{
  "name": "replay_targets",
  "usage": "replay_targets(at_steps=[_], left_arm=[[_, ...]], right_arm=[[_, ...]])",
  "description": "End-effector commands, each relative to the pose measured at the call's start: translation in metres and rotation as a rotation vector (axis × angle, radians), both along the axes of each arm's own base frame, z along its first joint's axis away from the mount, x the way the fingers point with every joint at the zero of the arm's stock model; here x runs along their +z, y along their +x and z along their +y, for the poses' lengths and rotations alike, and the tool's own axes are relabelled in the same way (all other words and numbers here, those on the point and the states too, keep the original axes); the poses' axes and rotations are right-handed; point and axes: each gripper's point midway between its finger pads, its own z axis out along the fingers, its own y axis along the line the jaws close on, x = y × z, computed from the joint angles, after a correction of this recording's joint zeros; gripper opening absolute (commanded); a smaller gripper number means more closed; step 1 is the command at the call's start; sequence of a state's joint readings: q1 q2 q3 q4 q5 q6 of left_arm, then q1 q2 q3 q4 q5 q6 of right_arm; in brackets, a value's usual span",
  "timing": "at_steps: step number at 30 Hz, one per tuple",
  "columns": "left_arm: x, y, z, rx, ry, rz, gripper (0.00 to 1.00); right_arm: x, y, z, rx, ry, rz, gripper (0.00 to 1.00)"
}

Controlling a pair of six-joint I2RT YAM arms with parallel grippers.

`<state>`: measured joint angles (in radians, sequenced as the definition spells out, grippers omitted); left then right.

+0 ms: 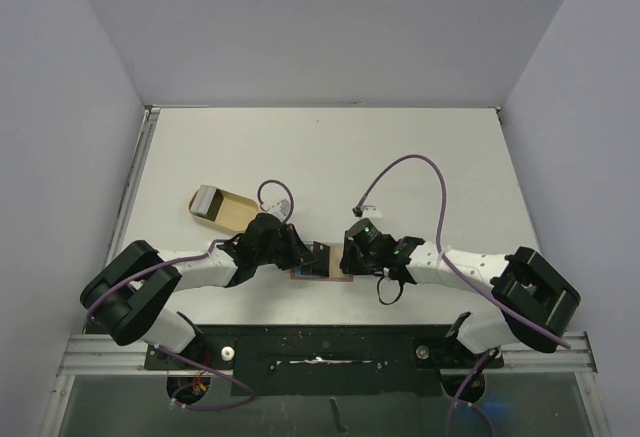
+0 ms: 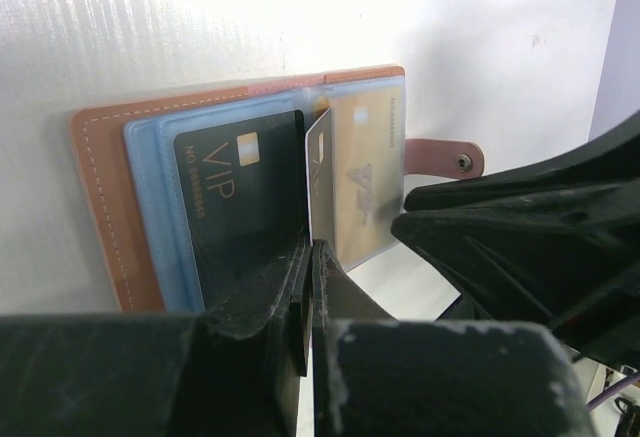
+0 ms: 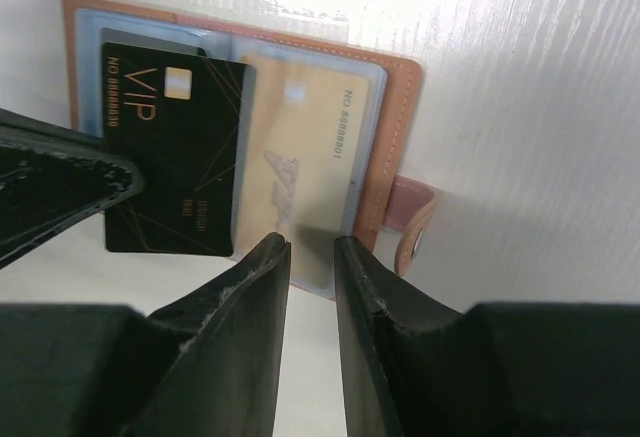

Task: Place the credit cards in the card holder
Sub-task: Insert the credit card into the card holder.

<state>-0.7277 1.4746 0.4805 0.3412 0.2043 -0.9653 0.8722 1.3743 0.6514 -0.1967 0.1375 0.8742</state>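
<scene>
The card holder [image 2: 98, 197] lies open on the table, reddish-brown with clear blue sleeves. A black VIP card [image 2: 235, 202] sits on its left page and a gold card [image 2: 365, 187] on its right page. My left gripper [image 2: 312, 245] is shut on another thin black VIP card [image 2: 320, 182], seen almost edge-on and standing between the two pages. My right gripper [image 3: 312, 242] is open a little over the near edge of the gold card [image 3: 300, 167], with nothing between its fingers. From above, both grippers [image 1: 305, 255] [image 1: 348, 257] meet over the holder [image 1: 303, 273].
A pale tan case [image 1: 232, 215] lies at the back left, with grey cards [image 1: 207, 200] at its far end. The holder's pink closing tab [image 3: 408, 212] sticks out to the right. The right arm's black finger [image 2: 520, 227] crowds the left wrist view.
</scene>
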Motion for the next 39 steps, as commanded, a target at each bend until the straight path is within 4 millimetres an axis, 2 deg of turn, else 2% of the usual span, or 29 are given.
replay_targets(at_steps=[1, 8, 13, 20, 23, 28, 33, 39], left_arm=[[0.004, -0.005, -0.005, -0.029, -0.012, 0.000, 0.00], [0.004, -0.004, 0.000, -0.001, -0.021, -0.015, 0.00], [0.001, -0.004, 0.001, -0.005, -0.028, -0.028, 0.00], [-0.010, -0.003, 0.010, -0.029, 0.060, -0.050, 0.00], [-0.007, -0.001, 0.014, -0.019, 0.071, -0.067, 0.00], [0.003, 0.000, 0.008, -0.014, -0.012, -0.091, 0.00], [0.004, -0.007, -0.002, -0.030, -0.114, -0.061, 0.00], [0.007, -0.006, 0.002, 0.002, -0.202, -0.055, 0.00]], right_arm=[[-0.002, 0.006, 0.009, -0.012, 0.007, 0.000, 0.25], [-0.020, -0.001, 0.002, -0.014, -0.036, 0.041, 0.19], [-0.022, -0.003, 0.000, -0.016, -0.042, 0.043, 0.15], [-0.027, -0.004, -0.002, -0.019, -0.052, 0.055, 0.13], [-0.028, -0.005, -0.003, -0.016, -0.053, 0.056, 0.13], [-0.030, -0.005, -0.002, -0.014, -0.055, 0.054, 0.13], [-0.031, -0.006, -0.004, -0.018, -0.057, 0.055, 0.13], [-0.034, -0.008, -0.006, -0.020, -0.065, 0.062, 0.12]])
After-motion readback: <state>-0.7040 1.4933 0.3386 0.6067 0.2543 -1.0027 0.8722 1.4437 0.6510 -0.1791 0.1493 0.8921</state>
